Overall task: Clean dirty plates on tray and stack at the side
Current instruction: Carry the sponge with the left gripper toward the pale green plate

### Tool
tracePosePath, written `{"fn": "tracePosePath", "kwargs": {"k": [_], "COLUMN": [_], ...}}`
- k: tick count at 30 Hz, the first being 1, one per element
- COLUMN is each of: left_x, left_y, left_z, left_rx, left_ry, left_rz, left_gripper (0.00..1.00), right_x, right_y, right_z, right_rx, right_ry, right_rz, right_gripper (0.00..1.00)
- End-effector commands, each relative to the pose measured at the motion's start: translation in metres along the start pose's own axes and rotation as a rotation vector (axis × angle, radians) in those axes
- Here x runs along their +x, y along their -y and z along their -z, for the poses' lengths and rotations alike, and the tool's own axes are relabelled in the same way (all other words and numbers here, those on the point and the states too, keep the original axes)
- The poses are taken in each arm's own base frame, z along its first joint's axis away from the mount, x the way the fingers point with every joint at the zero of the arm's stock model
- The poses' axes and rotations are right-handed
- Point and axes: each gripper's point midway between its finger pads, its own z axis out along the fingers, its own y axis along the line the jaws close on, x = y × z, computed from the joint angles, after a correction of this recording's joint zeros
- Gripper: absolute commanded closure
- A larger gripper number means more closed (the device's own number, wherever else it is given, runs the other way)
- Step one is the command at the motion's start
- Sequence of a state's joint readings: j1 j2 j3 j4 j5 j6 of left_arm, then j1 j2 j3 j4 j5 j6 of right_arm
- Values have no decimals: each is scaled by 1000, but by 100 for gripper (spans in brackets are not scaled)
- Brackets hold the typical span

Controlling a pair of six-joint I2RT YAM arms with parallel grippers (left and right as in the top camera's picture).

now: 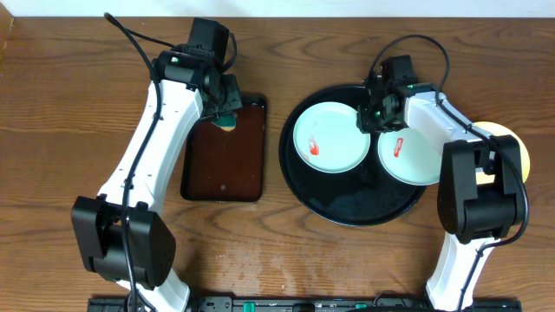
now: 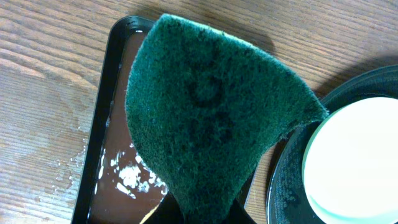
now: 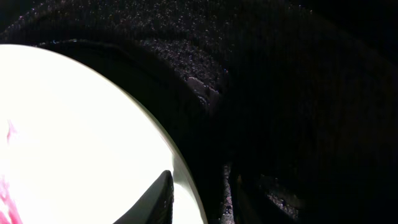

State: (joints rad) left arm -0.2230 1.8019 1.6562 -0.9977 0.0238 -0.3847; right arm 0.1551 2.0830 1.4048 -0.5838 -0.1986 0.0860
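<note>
Yellow plate (image 1: pixel 519 143) sat aside, frame right; two smeared plates (image 1: pixel 328 139) on tray (image 1: pixel 355 206) uncleaned. Left tool (image 1: pixel 225 114) pinched sponge (image 2: pixel 211 118); right tool (image 1: pixel 374 117) unclear.

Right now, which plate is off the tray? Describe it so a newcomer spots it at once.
Start at the large round black tray right of centre in the overhead view, carrying two mint-white plates with red smears. Past its right rim, on bare wood, lies the pale yellow plate, partly hidden behind the right arm. It alone is yellow and off the tray.
</note>
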Motion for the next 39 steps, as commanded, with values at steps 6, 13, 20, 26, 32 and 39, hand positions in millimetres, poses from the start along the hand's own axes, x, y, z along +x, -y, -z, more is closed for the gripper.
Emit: {"fn": "tracePosePath", "kwargs": {"k": [6, 13, 20, 26, 32, 39], "left_x": [4, 4, 5, 6, 7, 7], "left_y": [-3, -3, -3, -3, -4, -4], "left_z": [-6, -6, -6, -6, -6, -6], "left_rx": [-12, -12, -14, -14, -17, -17], "left_ry": [-20, -20, -24, -24, -31, -31], "left_rz": [-16, -16, -16, -16, -16, -16], "left_gripper": [92, 92, 92, 92, 92, 92], "right_x": [4, -2, 2, 5, 16, 18], "right_y": [-3, -6, -7, -8, -7, -10], "right_z": [9, 19, 25, 25, 25, 25], "right_rx": [6, 3, 5, 6, 15, 14], "right_ry": [-14, 13, -2, -13, -60, -65], "right_rz": [9, 16, 15, 39, 57, 64], "right_gripper": [76, 75, 78, 80, 90, 96]}}
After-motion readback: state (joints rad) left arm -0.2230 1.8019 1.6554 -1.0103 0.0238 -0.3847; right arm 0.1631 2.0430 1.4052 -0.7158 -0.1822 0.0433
